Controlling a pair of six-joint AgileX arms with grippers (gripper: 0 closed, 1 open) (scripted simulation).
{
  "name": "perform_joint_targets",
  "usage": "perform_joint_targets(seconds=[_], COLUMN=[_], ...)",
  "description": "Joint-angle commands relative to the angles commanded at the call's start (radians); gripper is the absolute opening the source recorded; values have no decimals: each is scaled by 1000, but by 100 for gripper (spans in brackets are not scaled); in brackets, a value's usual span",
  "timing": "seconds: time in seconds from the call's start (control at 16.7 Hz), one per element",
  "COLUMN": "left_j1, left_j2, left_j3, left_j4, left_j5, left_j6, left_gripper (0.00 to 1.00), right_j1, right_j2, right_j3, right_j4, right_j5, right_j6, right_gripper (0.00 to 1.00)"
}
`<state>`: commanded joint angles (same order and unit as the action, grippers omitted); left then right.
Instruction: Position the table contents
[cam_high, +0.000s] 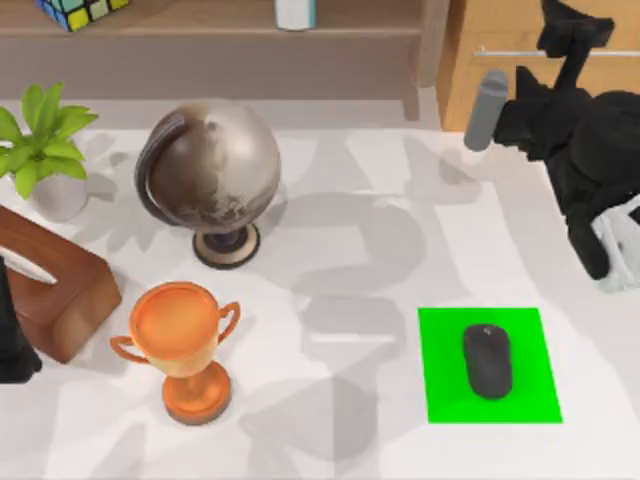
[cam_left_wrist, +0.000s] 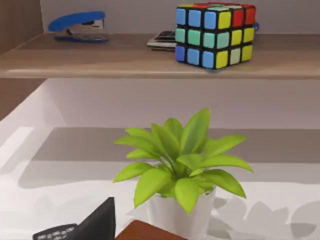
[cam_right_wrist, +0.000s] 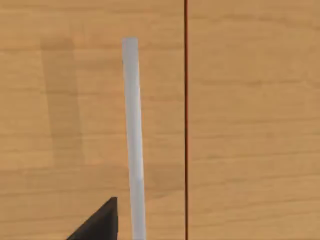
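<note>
Meanwhile, mouse (cam_high: 487, 361) on green mat (cam_high: 440, 385), well apart from right claw (cam_high: 520, 110), grip state unclear.

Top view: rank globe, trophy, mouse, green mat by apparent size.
1. globe
2. green mat and trophy: look alike, not ranked
3. mouse, clearly smallest

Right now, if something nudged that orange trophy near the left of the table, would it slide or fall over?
The orange trophy would probably tip rather than slide: its wide cup sits high on a narrow stem above a small round base. Its glossy surface hints it may be slippery to grip. If it toppled, it could roll toward the brown box beside it.
</note>
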<state>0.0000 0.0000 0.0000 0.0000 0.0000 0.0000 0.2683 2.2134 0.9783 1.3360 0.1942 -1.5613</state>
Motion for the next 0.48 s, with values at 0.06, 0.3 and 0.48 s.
perform_joint_targets(seconds=[0.06,0.3,0.48], left_j1=[0,0,0], left_j2=[0,0,0], left_j3=[0,0,0], left_j4=[0,0,0], left_j5=[0,0,0], left_j6=[0,0,0], left_gripper=[100,100,100], right_j1=[-1,-54,-78], right_j2=[-2,9,19], right_j3=[-16,-77,-97], right_j4=[0,-36,-53], right_j5=[1,18,25], right_j6=[1,15,21], right_gripper=[100,100,100])
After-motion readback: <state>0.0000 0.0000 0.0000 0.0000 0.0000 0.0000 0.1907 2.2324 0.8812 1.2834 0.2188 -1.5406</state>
